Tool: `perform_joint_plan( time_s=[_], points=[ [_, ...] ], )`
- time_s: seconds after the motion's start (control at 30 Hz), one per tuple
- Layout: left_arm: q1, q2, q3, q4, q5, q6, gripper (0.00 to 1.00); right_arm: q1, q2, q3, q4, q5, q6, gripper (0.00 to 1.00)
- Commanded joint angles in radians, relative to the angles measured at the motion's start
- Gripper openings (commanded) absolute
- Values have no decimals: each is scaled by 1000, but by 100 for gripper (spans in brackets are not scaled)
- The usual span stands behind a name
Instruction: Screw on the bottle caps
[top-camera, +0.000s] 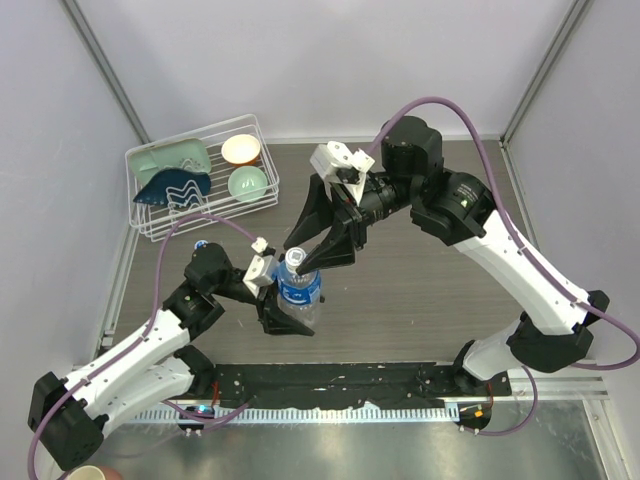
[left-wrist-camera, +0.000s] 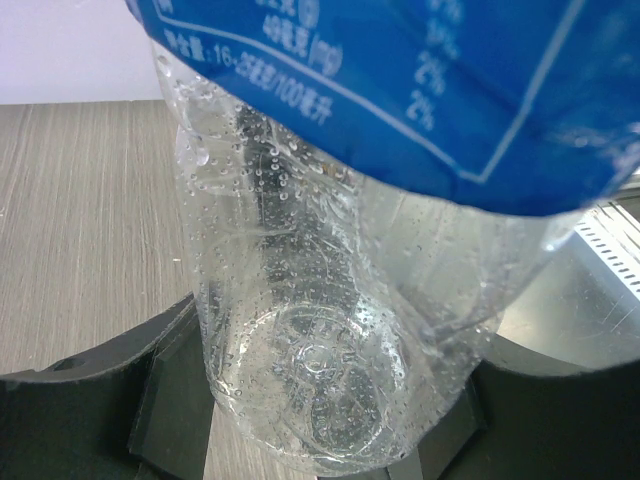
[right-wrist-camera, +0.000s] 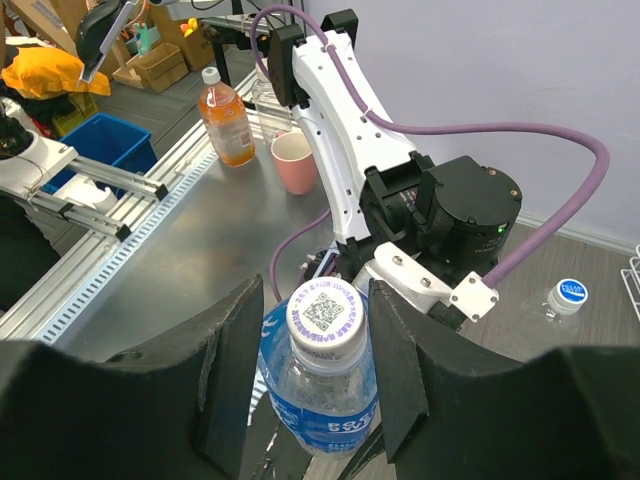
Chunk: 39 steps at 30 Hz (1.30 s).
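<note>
A wire basket (top-camera: 215, 215) stands at the far left corner of the wooden table (top-camera: 420, 290). It holds four dishes. Two are bowls, a cream bowl (top-camera: 241, 149) and a green bowl (top-camera: 247, 182). The other two are a pale green dish (top-camera: 170, 158) and a dark blue dish (top-camera: 172, 187), both propped in the rack's slots.

Near the middle of the table is the blue-labelled bottle (top-camera: 300, 292). It is clear plastic and holds no liquid, only fine droplets clinging to its inner wall. The left gripper (top-camera: 283, 318) is clamped on its lower body, one black finger on each side, and holds it upright.

A white cap (right-wrist-camera: 326, 313) printed with a square code sits on the bottle's neck. The right gripper (right-wrist-camera: 318, 300) reaches in level at it with its jaws partly open. The cap lies between the two fingers, one finger close against it and a thin gap showing on the other side.

The second bottle (right-wrist-camera: 555, 306) is by the basket, beyond the left arm and mostly hidden. Only its clear top shows, with a blue-marked cap (right-wrist-camera: 571, 291) on it. That makes two bottles and two caps at the table.

Off the table, a metal bench (right-wrist-camera: 180, 240) carries one pink cup (right-wrist-camera: 293, 162) and one orange drink bottle (right-wrist-camera: 224, 125), which is part full. A blue bin (right-wrist-camera: 105, 150) sits beside them.
</note>
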<state>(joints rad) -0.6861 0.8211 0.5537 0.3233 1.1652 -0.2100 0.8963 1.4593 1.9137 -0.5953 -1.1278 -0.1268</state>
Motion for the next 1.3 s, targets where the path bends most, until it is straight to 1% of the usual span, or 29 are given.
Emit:
perform_joint_plan(
  time_s=[0.0,0.1,0.13,0.17,0.2,0.27,0.3,0.4,0.63,0.77,0.87,0.93,1.03,1.13,1.2,1.27],
  points=[
    [-3,-10,31,25,-13,-12,0,-2,-16,-10,45,-12,18,52],
    [-3,-10,31,26,-18,-12,0,-3,-19,-18,55,-12,24,50],
    [-3,-11,32,26,-19,-12,0,-2,-19,-19,55,-12,26,48],
    [-3,-11,31,26,-22,-14,0,-2,-20,-21,58,-10,27,45],
    [-3,-13,31,26,-24,-15,0,-3,-22,-24,60,-9,29,38],
    [-3,-13,31,28,-32,-14,0,-2,-22,-28,63,-7,32,32],
    [-3,-14,29,28,-32,-14,0,-2,-20,-27,63,-7,36,26],
    [-1,-13,31,34,-45,-20,0,-2,-20,-35,65,-1,38,21],
    [7,-16,35,39,-58,-28,0,-3,-13,-65,57,42,67,18],
    [16,-13,40,33,-119,-29,0,-5,1,-58,-24,97,58,17],
    [26,-13,41,23,-171,-26,0,-7,3,-71,-104,173,52,14],
    [26,-11,41,-9,-208,10,0,-5,-4,-93,-145,230,52,11],
    [30,-14,48,-53,-267,58,0,-5,-31,-125,-161,313,79,10],
    [31,-11,61,-113,-347,112,0,-5,-56,-165,-173,394,116,6],
    [33,-14,61,-138,-381,147,0,-4,-73,-180,-173,457,148,4],
    [34,-17,63,-144,-427,161,0,-3,-86,-203,-163,488,179,1]
  ],
)
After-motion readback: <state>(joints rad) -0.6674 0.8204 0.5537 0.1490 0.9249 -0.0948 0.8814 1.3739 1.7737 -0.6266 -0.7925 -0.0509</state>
